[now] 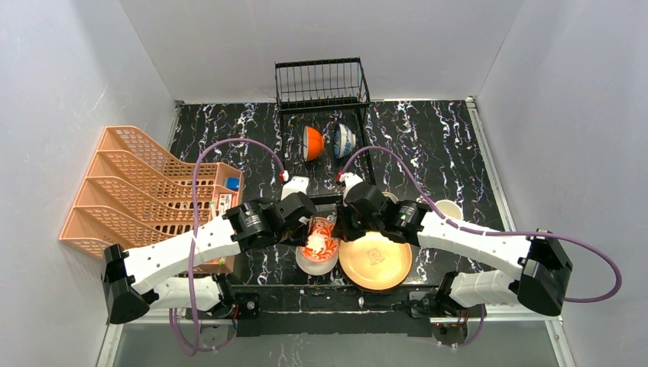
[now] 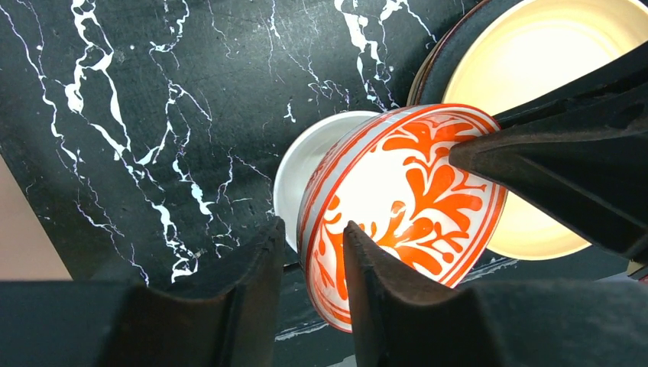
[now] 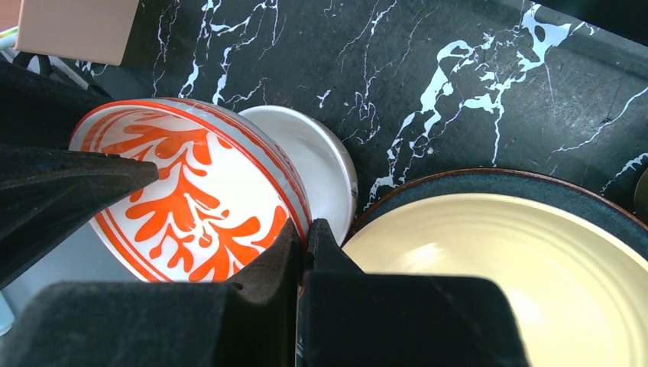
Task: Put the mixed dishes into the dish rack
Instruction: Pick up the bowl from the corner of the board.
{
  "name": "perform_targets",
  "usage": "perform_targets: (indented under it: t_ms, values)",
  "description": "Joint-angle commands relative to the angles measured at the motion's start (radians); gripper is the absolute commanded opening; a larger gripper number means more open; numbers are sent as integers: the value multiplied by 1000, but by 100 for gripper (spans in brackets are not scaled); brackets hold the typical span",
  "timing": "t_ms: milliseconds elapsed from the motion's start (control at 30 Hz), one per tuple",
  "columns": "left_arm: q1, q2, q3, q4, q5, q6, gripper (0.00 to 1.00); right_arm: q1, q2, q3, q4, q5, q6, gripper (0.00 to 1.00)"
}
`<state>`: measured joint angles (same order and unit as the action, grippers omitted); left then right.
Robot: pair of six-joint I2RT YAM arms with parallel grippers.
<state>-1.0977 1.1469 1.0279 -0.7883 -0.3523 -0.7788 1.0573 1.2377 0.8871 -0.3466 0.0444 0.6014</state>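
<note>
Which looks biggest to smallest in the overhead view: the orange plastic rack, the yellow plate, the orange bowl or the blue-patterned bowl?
1. orange plastic rack
2. yellow plate
3. orange bowl and blue-patterned bowl: they look about alike, so I won't rank them.

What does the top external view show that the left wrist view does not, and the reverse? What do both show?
Only top external: the black dish rack at the far edge, an orange bowl and a blue-patterned bowl on edge in it, and the orange lattice rack at the left.
Only left wrist: the fingers of the left gripper apart, one each side of the red floral bowl rim.
Both: that tilted bowl, the right gripper on its rim, the white bowl and the yellow plate.
</note>
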Motion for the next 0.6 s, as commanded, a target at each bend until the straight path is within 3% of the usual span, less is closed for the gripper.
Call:
perform_targets:
  t_ms: [0,200,333,567]
  values:
    - [2,-4,-10,-5,-2,9,29,11,-32,64,40,9,8,1]
    - [2,-8,-23,-2,1,11,15,18,-38,74,33,22,9,1]
    - [2,-5,-26,8,12,15,0,24,-37,86,18,24,9,1]
    - [2,-21,-23,11,1,14,0,35,-63,101,-2,42,11,5]
